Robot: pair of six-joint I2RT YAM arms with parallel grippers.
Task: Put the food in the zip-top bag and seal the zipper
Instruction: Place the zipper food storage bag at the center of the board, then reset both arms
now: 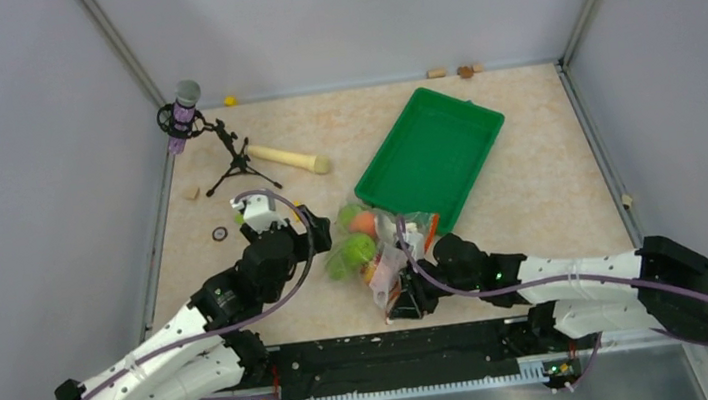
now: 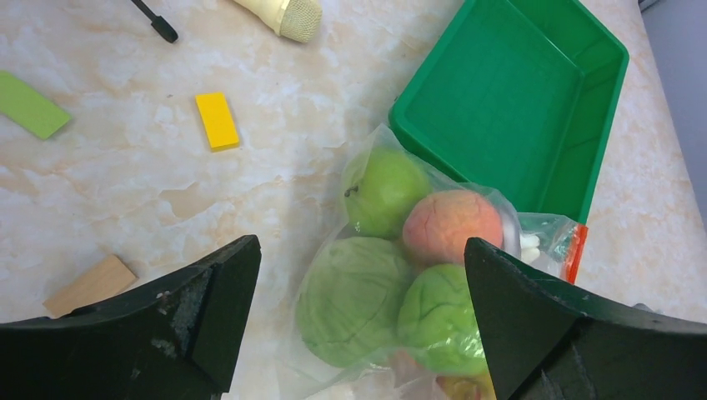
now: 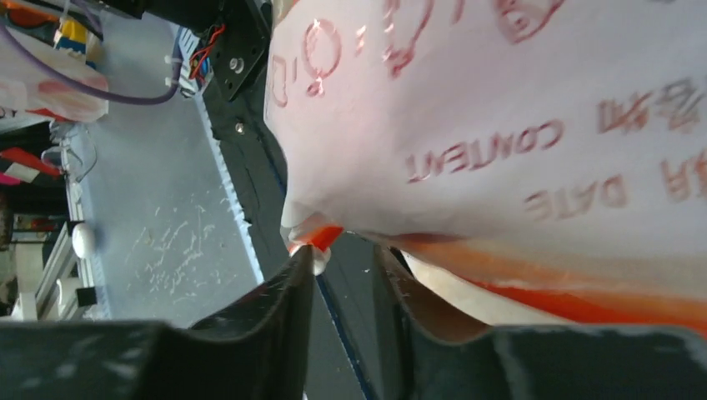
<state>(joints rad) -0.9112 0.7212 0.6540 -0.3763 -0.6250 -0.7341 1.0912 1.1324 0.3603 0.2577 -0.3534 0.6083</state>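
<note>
The clear zip-top bag (image 1: pixel 376 253) lies on the table just in front of the green tray, with the food inside it. In the left wrist view the bag (image 2: pixel 333 250) holds a green apple (image 2: pixel 382 190), a peach (image 2: pixel 454 225), a pale green cabbage (image 2: pixel 350 300) and another green piece (image 2: pixel 438 321). The orange-red zipper (image 2: pixel 575 250) shows at the bag's right end. My left gripper (image 1: pixel 322 236) (image 2: pixel 360 250) hangs wide open above the bag, touching nothing. My right gripper (image 1: pixel 397 301) (image 3: pixel 346 258) is at the bag's near end, jaws a little apart. The zipper (image 3: pixel 584 304) runs across its fingertips, not pinched.
A green tray (image 1: pixel 431 156) (image 2: pixel 517 100) stands behind the bag. A cream-coloured microphone (image 1: pixel 290 157) and a microphone on a tripod (image 1: pixel 184 109) are at the back left. A yellow block (image 2: pixel 217 119), a green block (image 2: pixel 29 104) and a wooden block (image 2: pixel 87 285) lie left of the bag.
</note>
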